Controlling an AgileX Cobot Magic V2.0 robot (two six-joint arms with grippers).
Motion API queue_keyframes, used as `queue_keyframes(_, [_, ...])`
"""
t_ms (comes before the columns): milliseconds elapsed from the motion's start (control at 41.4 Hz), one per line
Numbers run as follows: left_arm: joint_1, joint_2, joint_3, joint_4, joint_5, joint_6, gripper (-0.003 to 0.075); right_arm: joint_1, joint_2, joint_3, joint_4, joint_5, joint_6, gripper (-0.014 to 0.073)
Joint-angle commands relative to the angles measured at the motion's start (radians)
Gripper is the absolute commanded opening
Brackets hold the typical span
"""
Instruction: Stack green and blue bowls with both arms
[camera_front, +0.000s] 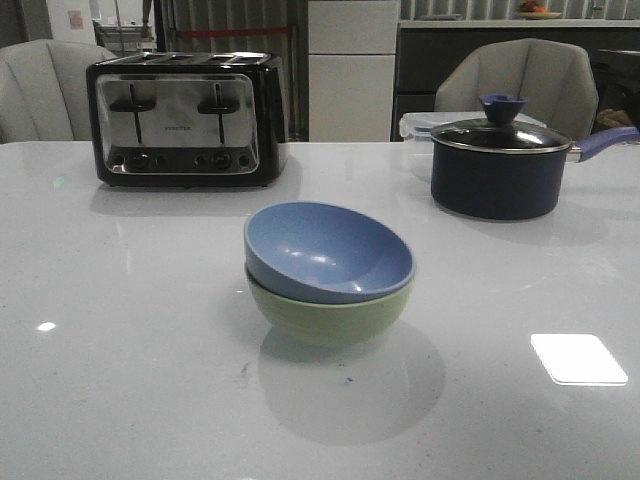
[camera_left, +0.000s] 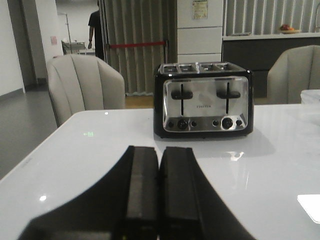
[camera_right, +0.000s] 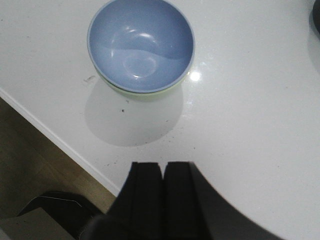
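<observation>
The blue bowl (camera_front: 330, 250) sits nested inside the green bowl (camera_front: 330, 318) at the middle of the white table, slightly tilted. In the right wrist view the blue bowl (camera_right: 141, 45) shows from above, with only a thin edge of the green bowl (camera_right: 145, 93) showing under it. My right gripper (camera_right: 163, 165) is shut and empty, well apart from the bowls, above the table near its edge. My left gripper (camera_left: 159, 149) is shut and empty, facing the toaster; no bowl shows in its view. Neither arm appears in the front view.
A black and chrome toaster (camera_front: 185, 120) stands at the back left. A dark lidded saucepan (camera_front: 500, 165) with a purple handle stands at the back right, a clear container (camera_front: 420, 125) behind it. Chairs stand beyond the table. The table edge (camera_right: 60, 142) and floor lie near my right gripper.
</observation>
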Motion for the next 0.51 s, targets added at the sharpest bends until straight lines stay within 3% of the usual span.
queue_keyframes(0, [0.004,-0.022,0.005,-0.003,-0.096,0.002,0.0093,-0.001,-0.005,-0.027,0.008,-0.060,-0.006,0.0027])
queue_keyframes(483, [0.004,-0.020,0.005,-0.007,-0.082,0.002,0.0093,-0.001,-0.005,-0.027,0.008,-0.060,-0.006,0.0027])
